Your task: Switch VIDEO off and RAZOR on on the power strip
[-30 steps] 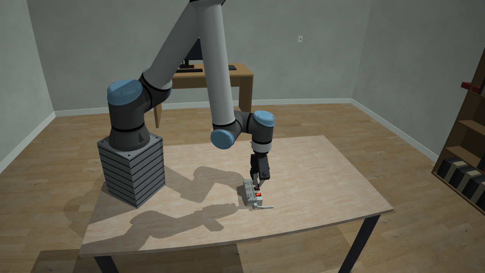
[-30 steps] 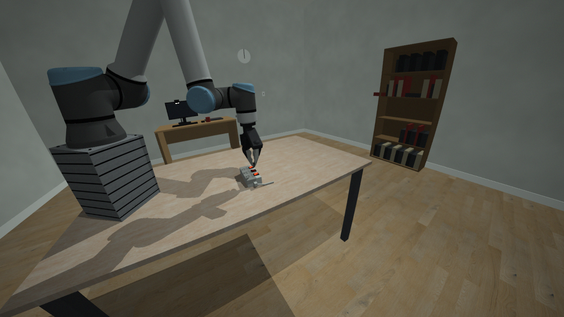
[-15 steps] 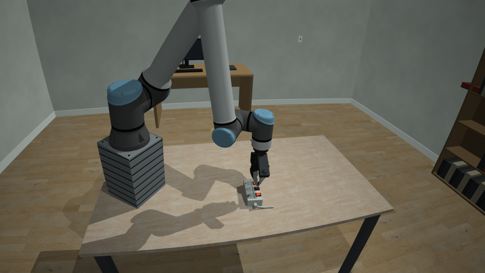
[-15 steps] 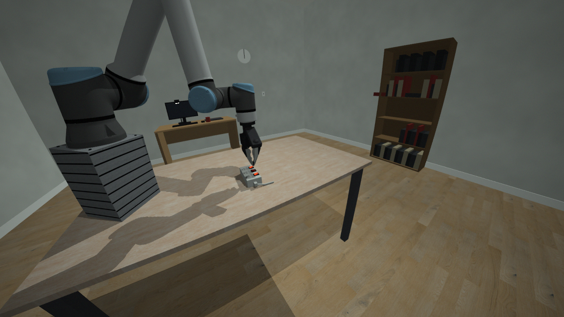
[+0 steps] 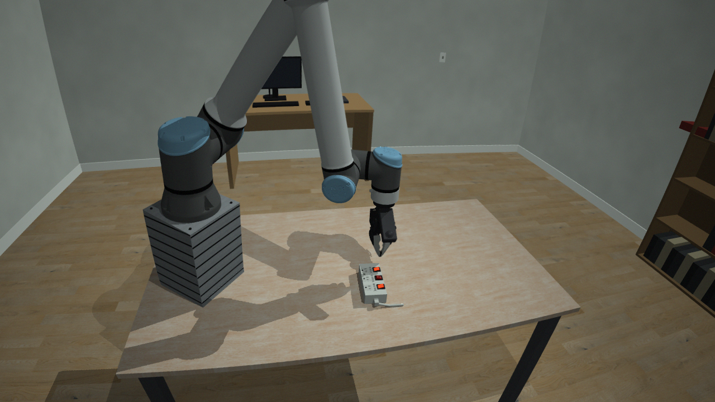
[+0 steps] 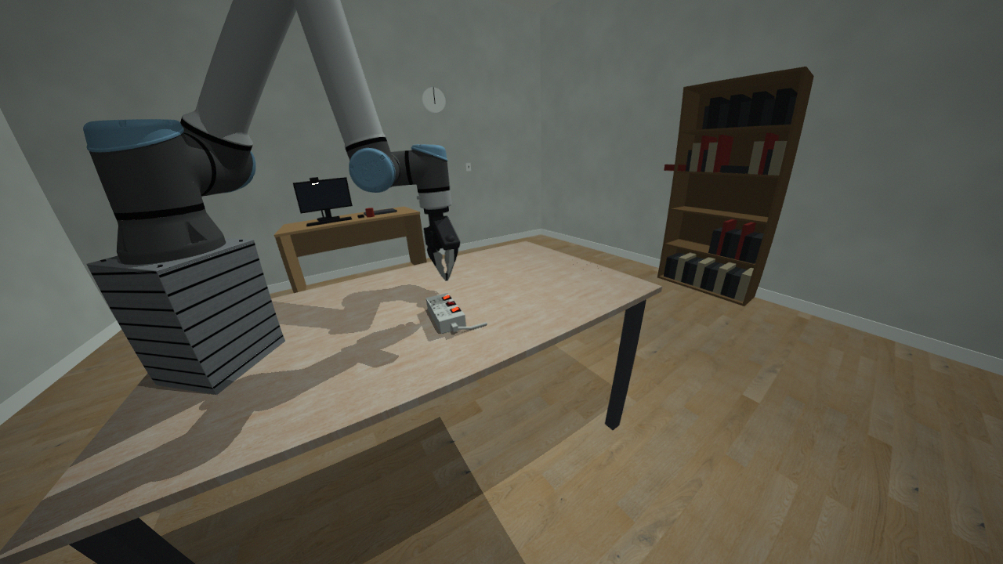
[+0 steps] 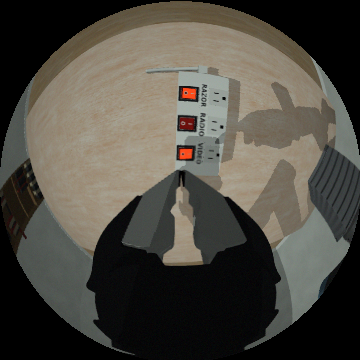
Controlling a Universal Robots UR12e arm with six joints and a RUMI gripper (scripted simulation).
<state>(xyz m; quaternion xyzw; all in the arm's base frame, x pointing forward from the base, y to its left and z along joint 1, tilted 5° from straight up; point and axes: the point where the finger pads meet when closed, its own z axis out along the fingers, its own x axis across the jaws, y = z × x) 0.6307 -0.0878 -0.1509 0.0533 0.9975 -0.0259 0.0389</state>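
Hovering above power strip [image 5: 367,286] [image 6: 440,315] [image 7: 201,125], tool [image 5: 380,253] [image 6: 446,277] [image 7: 180,171] pointing down.

Grey arm [image 5: 327,90] [image 6: 341,70], blue joint caps [image 5: 338,188] [image 6: 372,169].

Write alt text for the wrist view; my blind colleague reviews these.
Closed gripper beside a power strip on a table: RAZOR switch and VIDEO switch lit orange, RADIO switch between them dark red.
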